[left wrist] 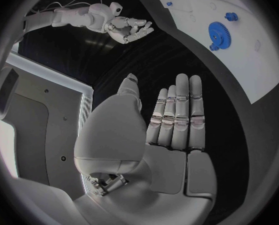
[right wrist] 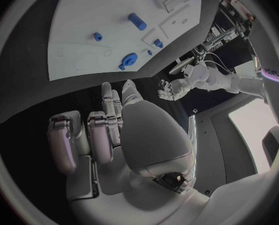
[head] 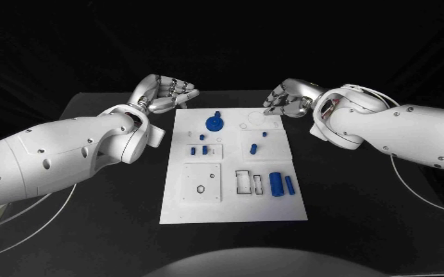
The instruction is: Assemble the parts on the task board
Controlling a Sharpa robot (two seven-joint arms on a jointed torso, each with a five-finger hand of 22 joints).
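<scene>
both hands, left hand (head: 165, 94) and right hand (head: 285, 99), hover seemingly empty beyond the task board (head: 233, 203).

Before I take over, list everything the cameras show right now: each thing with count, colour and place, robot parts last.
Black table: one, black, under everything.
White rectangular task board: one, white, middle of the table between the two hands.
Blue toothed gear part: one, blue, on the board's far end.
Large blue cylinder part: one, blue, lying on the board's near right area.
Slim blue bar part: one, blue, just right of the cylinder.
Small blue peg parts: several, blue, around mid-board; exact count unclear.
Left hand: silver, off the board's far left corner, open, holding nothing.
Right hand: silver, off the board's far right corner, holding nothing.
</scene>
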